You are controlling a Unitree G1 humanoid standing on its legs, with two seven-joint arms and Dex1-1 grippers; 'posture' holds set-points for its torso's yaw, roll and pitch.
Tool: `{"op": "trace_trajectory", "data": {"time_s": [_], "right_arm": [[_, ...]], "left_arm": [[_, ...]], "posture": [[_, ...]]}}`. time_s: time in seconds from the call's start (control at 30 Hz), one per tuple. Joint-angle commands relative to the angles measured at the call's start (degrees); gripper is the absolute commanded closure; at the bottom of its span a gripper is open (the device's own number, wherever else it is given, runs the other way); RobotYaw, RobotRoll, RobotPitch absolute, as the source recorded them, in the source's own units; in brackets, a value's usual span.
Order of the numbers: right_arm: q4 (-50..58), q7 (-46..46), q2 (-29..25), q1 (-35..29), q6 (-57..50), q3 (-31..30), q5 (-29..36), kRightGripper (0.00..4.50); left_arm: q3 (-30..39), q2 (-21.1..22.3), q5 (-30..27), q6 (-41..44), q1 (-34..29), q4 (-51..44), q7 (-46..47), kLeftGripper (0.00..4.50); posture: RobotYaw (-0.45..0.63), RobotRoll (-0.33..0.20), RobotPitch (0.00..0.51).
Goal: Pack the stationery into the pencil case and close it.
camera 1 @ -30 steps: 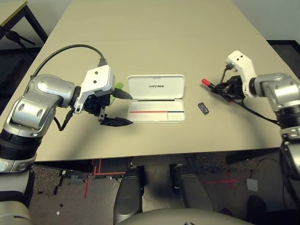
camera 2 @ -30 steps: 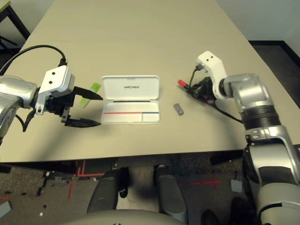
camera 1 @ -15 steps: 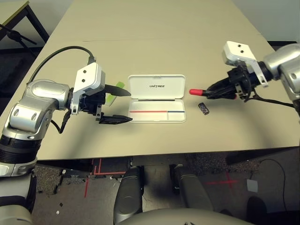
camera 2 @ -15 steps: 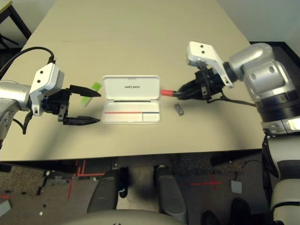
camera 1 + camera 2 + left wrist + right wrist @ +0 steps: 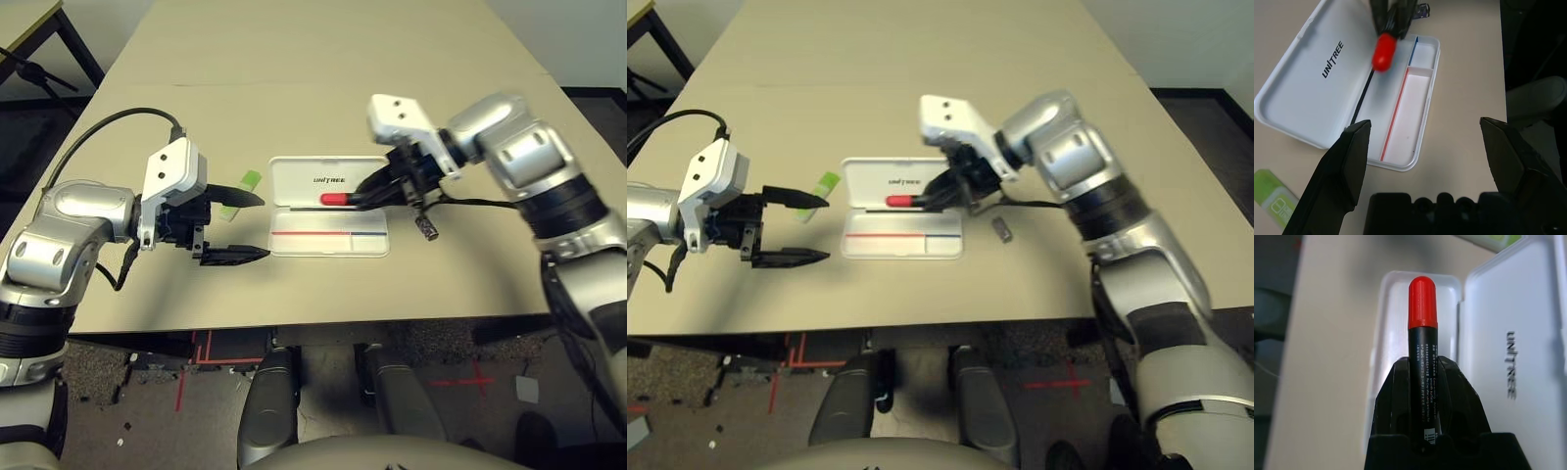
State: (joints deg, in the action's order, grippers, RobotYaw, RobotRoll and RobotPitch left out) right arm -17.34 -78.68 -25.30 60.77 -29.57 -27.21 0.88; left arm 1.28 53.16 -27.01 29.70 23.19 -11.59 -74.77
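R pincer (image 5: 1423, 396) w/ marker (image 5: 1423, 357) now over case (image 5: 1396, 105), was right.

The 2 silver arms reach forward over the table. The left gripper (image 5: 257, 227) stands with its 2 black fingers spread wide apart, pointing inward to the robot's right. The right arm (image 5: 1073, 166) stretches farther inward, its forearm slanting across, and the right gripper (image 5: 1423, 382) is closed in a grip, its 2 fingers pointing to the robot's left.

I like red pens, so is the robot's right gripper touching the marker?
Touching: the right wrist view shows the right gripper closed on the marker, fingers against both its sides.
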Motion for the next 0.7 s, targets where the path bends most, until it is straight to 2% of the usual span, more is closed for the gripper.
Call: {"op": "trace_trajectory", "data": {"time_s": [0.03, 0.23, 0.6, 0.7], "right_arm": [[-0.99, 3.15, 2.40, -1.73, 1.34, -1.81, -1.94, 3.98], [-2.53, 6.38, 5.59, -4.42, 5.16, -3.02, -4.23, 3.98], [-6.54, 9.06, 7.07, -5.34, 10.29, -2.75, -6.74, 3.98], [-6.93, 9.06, 7.19, -5.37, 10.78, -2.29, -6.87, 2.87]], "left_arm": [[0.38, 0.48, 0.22, -1.49, -1.65, 0.07, 0.03, 0.00], [0.99, 1.04, 0.30, -2.75, -3.19, 0.88, 0.21, 0.00], [0.01, 1.47, 0.81, -0.68, -1.90, 1.38, 2.60, 0.00], [-0.28, 1.46, 0.69, 0.43, -1.49, 1.09, 3.46, 0.00]], "posture": [[0.16, 0.000, 0.143], [0.17, 0.000, 0.149], [0.17, 0.000, 0.147], [0.17, 0.000, 0.144]]}}
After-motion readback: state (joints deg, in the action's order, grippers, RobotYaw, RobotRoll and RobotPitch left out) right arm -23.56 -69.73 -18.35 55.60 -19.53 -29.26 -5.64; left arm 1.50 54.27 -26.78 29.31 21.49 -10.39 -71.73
